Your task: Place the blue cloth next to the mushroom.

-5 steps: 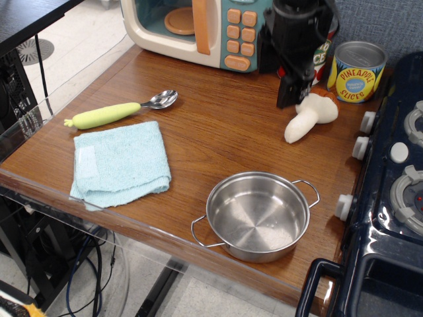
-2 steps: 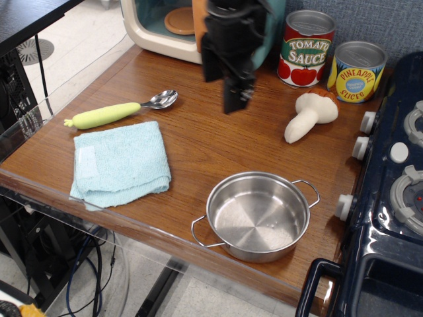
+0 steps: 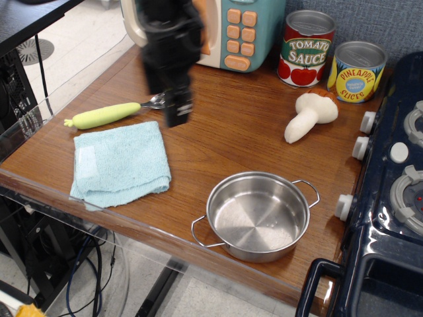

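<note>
The blue cloth (image 3: 121,162) is a light blue folded towel lying flat near the table's front left edge. The mushroom (image 3: 310,115) is cream-white and lies on its side at the back right, in front of two cans. My black gripper (image 3: 178,112) hangs above the wood just past the cloth's far right corner, blurred by motion. It holds nothing, and I cannot tell whether its fingers are open or shut. It covers part of the spoon's bowl.
A yellow-green handled spoon (image 3: 106,115) lies behind the cloth. A steel pot (image 3: 258,215) stands at the front centre. A toy microwave (image 3: 218,30), a tomato sauce can (image 3: 307,48) and a pineapple can (image 3: 357,71) line the back. A toy stove (image 3: 396,198) borders the right.
My gripper has swept left across the table, from above the mushroom by the cans to a spot over the cloth's far right corner. Nothing else has moved.
</note>
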Motion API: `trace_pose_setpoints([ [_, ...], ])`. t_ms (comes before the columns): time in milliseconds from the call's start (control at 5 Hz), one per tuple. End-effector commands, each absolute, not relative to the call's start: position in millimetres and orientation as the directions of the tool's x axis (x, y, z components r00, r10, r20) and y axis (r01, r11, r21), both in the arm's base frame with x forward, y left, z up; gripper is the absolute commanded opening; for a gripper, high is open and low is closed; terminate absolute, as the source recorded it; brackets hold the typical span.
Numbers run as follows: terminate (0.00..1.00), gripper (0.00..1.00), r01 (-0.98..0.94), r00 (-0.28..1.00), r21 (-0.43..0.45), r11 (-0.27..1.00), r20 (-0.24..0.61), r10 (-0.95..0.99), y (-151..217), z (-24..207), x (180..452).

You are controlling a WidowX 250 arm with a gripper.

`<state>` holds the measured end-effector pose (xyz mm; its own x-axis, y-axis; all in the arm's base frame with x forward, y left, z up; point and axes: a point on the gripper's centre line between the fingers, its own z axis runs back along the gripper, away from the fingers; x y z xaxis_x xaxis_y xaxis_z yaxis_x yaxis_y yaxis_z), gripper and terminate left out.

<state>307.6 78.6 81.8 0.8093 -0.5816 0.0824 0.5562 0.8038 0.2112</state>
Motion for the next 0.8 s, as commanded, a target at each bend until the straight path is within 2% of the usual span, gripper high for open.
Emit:
trace_pose_setpoints([
  [0, 0.00, 1.00, 0.513, 0.840, 0.249, 0.822, 0.053, -0.540, 123, 68, 275],
  [600, 0.00, 1.00, 0.588, 0.803, 0.164, 0.792, -0.001, -0.596, 121, 28, 263],
])
